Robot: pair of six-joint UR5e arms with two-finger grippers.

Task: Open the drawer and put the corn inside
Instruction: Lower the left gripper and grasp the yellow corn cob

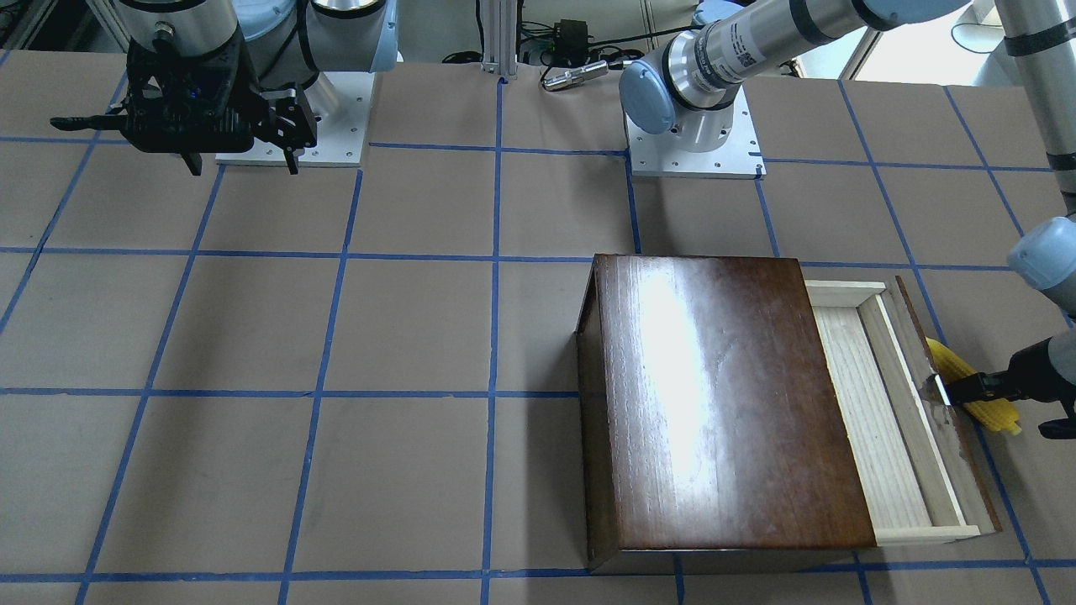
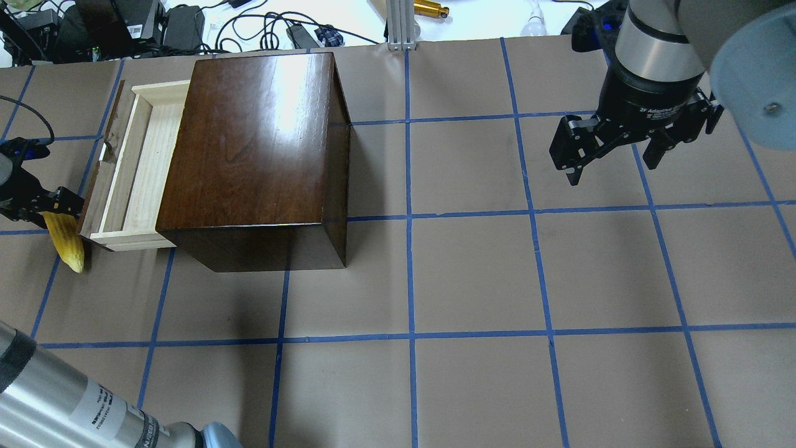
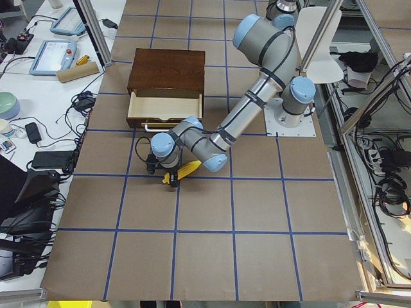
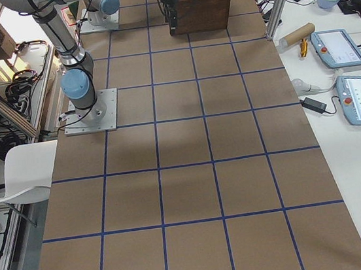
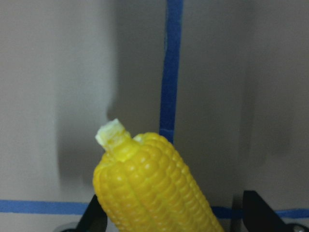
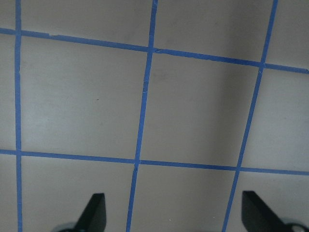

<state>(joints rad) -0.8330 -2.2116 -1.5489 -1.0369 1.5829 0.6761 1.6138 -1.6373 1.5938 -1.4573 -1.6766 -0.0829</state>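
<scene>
The drawer is pulled out of the dark-brown box, and its pale wood tray is empty; it also shows in the front view. The yellow corn lies on the table just outside the drawer's dark front panel. My left gripper is open and straddles the corn, with its fingers wide on either side. In the front view the left gripper is low over the corn. My right gripper is open and empty, raised over the table's right side.
The box stands on the brown table marked with blue tape grid lines. Cables and electronics lie beyond the far table edge. The left arm's forearm crosses the near left corner. The right wrist view shows only bare table.
</scene>
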